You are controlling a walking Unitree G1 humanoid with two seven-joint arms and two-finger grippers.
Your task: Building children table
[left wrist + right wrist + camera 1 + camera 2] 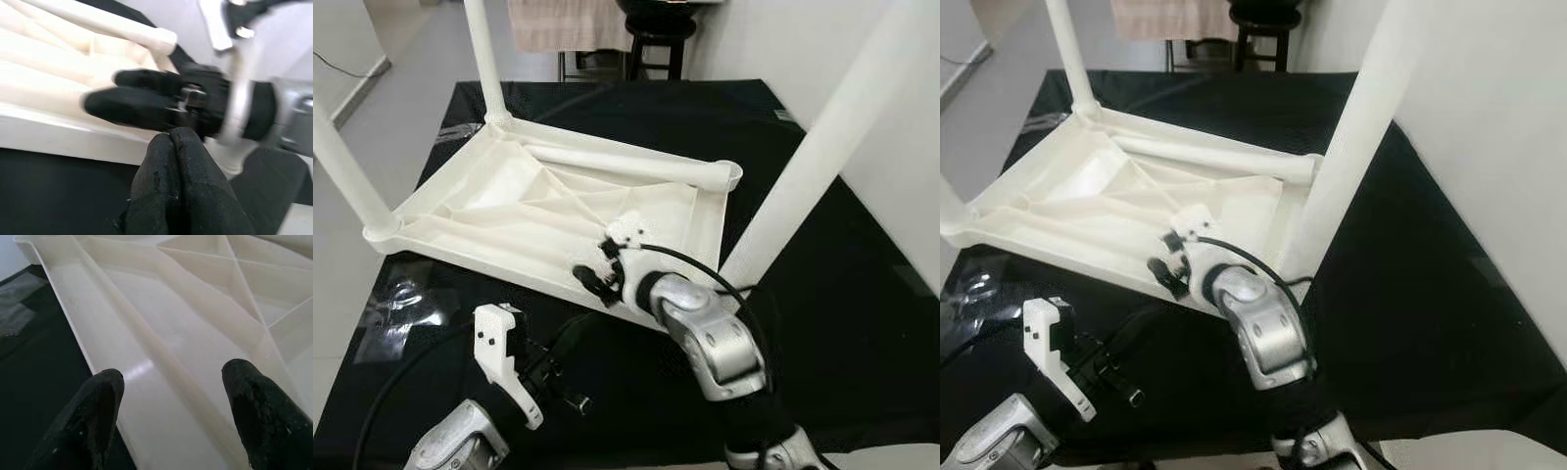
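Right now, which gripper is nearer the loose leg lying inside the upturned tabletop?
Right. The right gripper reaches over the tabletop's near rim, short of the loose leg; the left gripper sits back over the black mat.

A white plastic children's table top lies upside down on a black mat, its ribbed underside facing up with raised diagonal ribs crossing between the edges. 3 white round legs stand upright from its corners: 1 at the far corner, 1 at the left corner, and 1 at the near right corner. A 4th white leg lies flat along the far right edge, beside an open corner socket.
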